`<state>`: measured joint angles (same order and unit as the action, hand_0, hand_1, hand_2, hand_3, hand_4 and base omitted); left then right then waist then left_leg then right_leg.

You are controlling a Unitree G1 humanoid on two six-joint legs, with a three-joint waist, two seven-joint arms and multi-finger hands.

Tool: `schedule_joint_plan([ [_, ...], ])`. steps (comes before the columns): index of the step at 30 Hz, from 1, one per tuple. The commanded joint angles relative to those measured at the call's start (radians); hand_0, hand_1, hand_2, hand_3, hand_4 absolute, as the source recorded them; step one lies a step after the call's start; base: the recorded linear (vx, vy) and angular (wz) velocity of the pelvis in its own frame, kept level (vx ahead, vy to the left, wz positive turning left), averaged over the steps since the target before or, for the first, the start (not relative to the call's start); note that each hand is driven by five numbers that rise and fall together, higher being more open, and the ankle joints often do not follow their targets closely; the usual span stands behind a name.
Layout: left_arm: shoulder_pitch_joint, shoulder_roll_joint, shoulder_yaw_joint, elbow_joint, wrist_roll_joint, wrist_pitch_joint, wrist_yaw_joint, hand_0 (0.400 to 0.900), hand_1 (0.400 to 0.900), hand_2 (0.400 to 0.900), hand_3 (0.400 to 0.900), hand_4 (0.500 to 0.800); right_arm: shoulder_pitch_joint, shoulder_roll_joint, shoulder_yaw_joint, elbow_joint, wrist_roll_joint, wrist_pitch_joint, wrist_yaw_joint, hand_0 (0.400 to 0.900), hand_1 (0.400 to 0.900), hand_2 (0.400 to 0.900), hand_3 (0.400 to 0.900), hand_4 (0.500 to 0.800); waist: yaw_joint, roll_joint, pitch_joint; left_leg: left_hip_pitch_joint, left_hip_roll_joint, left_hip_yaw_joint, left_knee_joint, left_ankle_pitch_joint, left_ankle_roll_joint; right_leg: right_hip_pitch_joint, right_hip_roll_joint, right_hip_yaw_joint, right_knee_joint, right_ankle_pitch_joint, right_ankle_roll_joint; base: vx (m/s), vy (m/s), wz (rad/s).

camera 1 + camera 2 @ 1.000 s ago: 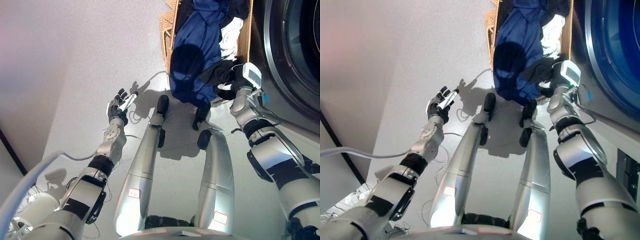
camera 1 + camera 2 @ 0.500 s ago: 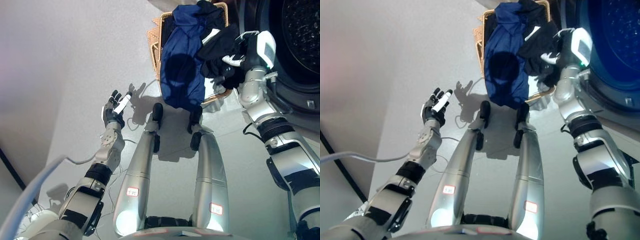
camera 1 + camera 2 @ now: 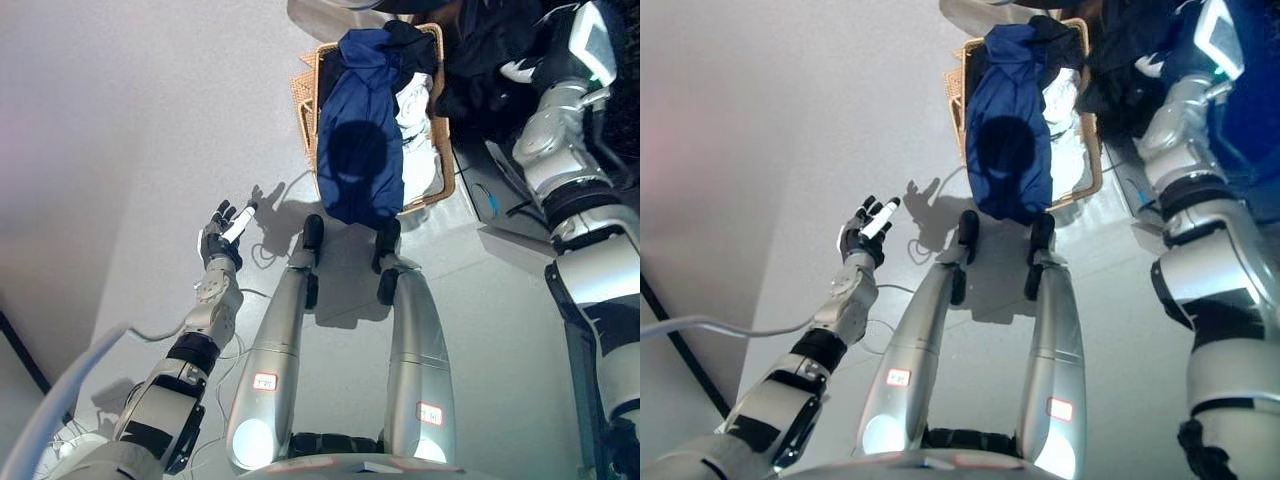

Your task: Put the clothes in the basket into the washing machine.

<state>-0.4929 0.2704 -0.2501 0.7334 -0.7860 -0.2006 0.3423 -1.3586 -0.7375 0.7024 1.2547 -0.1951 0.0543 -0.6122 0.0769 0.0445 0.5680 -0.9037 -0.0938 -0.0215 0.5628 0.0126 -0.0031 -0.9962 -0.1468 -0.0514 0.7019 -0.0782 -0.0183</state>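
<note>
- The right hand [image 3: 535,62] is buried in a dark garment [image 3: 490,45], so its fingers cannot be made out.
- That dark garment runs past the top edge of both views.
- The washing machine [image 3: 520,195] is cut off at the right and top; its drum is hidden behind the garment and arm.
- The blue garment [image 3: 360,150] drapes over the basket's [image 3: 310,95] near rim, hiding it.
- White clothes [image 3: 418,140] show only partly.
</note>
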Motion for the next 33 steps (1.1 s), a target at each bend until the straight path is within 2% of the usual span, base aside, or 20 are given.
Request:
schedule_joint_plan([
  [1,0.013,0.026,-0.027,0.027,-0.009,-0.066,-0.018,0.900,0.900,0.900,0.900,0.800,-0.146,-0.179,0.144,0.043,-0.180,0.042,-0.111,0.400,0.400,0.400,0.400,0.500,0.012,0.053,-0.109,-0.021,-0.015,0.008,0.034,-0.126,-0.015,-0.055,-0.002,0.034,0.071,-0.098,0.073,0.05,-0.029,0.12],
  [4,0.020,0.018,-0.031,0.057,-0.025,-0.067,-0.028,0.900,0.900,0.900,0.900,0.800,-0.189,-0.233,0.238,0.091,-0.263,0.086,-0.125,0.400,0.400,0.400,0.400,0.500,0.021,0.053,-0.131,-0.057,-0.017,0.011,0.041,-0.122,-0.017,-0.100,-0.009,0.041,0.095,-0.101,0.073,0.05,-0.032,0.12],
  [6,0.022,0.015,-0.032,0.066,-0.028,-0.066,-0.030,0.900,0.900,0.900,0.900,0.800,-0.199,-0.246,0.261,0.096,-0.285,0.099,-0.128,0.400,0.400,0.400,0.400,0.500,0.023,0.052,-0.139,-0.069,-0.017,0.012,0.043,-0.121,-0.017,-0.116,-0.010,0.042,0.101,-0.102,0.074,0.03,-0.019,0.06],
  [8,0.025,0.015,-0.029,0.068,-0.037,-0.065,-0.037,0.900,0.900,0.900,0.900,0.800,-0.216,-0.278,0.323,0.124,-0.338,0.116,-0.082,0.400,0.400,0.400,0.400,0.500,0.027,0.052,-0.148,-0.095,-0.020,0.014,0.053,-0.120,-0.018,-0.146,-0.014,0.046,0.121,-0.104,0.074,0.04,-0.027,0.11],
  [9,0.028,0.017,-0.031,0.054,-0.037,-0.069,-0.037,0.900,0.900,0.900,0.900,0.800,-0.229,-0.297,0.350,0.122,-0.359,0.125,-0.096,0.400,0.400,0.400,0.400,0.500,0.029,0.053,-0.153,-0.108,-0.022,0.013,0.056,-0.119,-0.019,-0.160,-0.018,0.046,0.128,-0.106,0.074,0.05,-0.039,0.14],
  [10,0.036,0.017,-0.032,0.043,-0.037,-0.069,-0.040,0.900,0.900,0.900,0.900,0.800,-0.221,-0.311,0.355,0.123,-0.368,0.132,-0.090,0.400,0.400,0.400,0.400,0.500,0.030,0.053,-0.157,-0.118,-0.023,0.011,0.059,-0.119,-0.019,-0.170,-0.019,0.046,0.132,-0.107,0.073,0.05,-0.044,0.16],
  [12,0.054,0.022,-0.034,0.001,-0.032,-0.072,-0.041,0.900,0.900,0.900,0.900,0.800,-0.235,-0.355,0.435,0.133,-0.446,0.162,-0.060,0.400,0.400,0.400,0.400,0.500,0.034,0.055,-0.165,-0.140,-0.025,0.013,0.066,-0.119,-0.021,-0.194,-0.021,0.049,0.147,-0.112,0.073,0.05,-0.036,0.13],
  [15,0.078,0.016,-0.032,-0.043,-0.028,-0.069,-0.045,0.900,0.900,0.900,0.900,0.800,-0.219,-0.374,0.447,0.149,-0.493,0.175,-0.008,0.408,0.408,0.408,0.408,0.505,0.037,0.057,-0.168,-0.161,-0.027,0.014,0.075,-0.119,-0.021,-0.219,-0.025,0.049,0.164,-0.115,0.073,0.06,-0.036,0.08],
  [16,0.088,0.007,-0.028,-0.049,-0.025,-0.068,-0.045,0.900,0.900,0.900,0.900,0.800,-0.200,-0.368,0.429,0.149,-0.492,0.190,0.001,0.571,0.571,0.571,0.571,0.602,0.037,0.056,-0.166,-0.163,-0.028,0.014,0.079,-0.118,-0.023,-0.221,-0.024,0.052,0.171,-0.117,0.071,0.05,-0.029,0.03],
  [17,0.088,0.007,-0.028,-0.049,-0.025,-0.068,-0.045,0.900,0.900,0.900,0.900,0.800,-0.200,-0.368,0.429,0.148,-0.492,0.190,0.001,0.900,0.900,0.900,0.900,0.800,0.037,0.055,-0.166,-0.164,-0.028,0.014,0.079,-0.118,-0.023,-0.222,-0.024,0.052,0.171,-0.117,0.071,0.05,-0.032,0.01],
  [28,0.111,0.020,-0.017,-0.118,0.010,-0.082,-0.022,0.900,0.900,0.900,0.900,0.800,-0.159,-0.316,0.350,0.058,-0.449,0.192,-0.049,0.900,0.900,0.900,0.900,0.800,0.033,0.045,-0.173,-0.138,-0.033,0.012,0.075,-0.118,-0.025,-0.205,-0.019,0.055,0.174,-0.112,0.065,0.00,0.003,-0.02],
  [31,0.125,0.021,-0.003,-0.149,0.021,-0.086,-0.010,0.900,0.900,0.900,0.900,0.800,-0.128,-0.299,0.317,-0.021,-0.445,0.186,-0.073,0.900,0.900,0.900,0.900,0.800,0.027,0.043,-0.161,-0.119,-0.031,0.012,0.070,-0.120,-0.026,-0.183,-0.014,0.055,0.164,-0.110,0.065,-0.04,0.026,-0.12],
  [33,0.146,0.020,0.022,-0.169,0.022,-0.088,0.003,0.900,0.900,0.900,0.900,0.800,-0.079,-0.288,0.269,-0.174,-0.448,0.176,-0.093,0.900,0.900,0.900,0.900,0.800,0.014,0.038,-0.151,-0.110,-0.029,0.013,0.072,-0.122,-0.024,-0.168,-0.010,0.055,0.160,-0.107,0.063,-0.05,0.030,-0.12],
])
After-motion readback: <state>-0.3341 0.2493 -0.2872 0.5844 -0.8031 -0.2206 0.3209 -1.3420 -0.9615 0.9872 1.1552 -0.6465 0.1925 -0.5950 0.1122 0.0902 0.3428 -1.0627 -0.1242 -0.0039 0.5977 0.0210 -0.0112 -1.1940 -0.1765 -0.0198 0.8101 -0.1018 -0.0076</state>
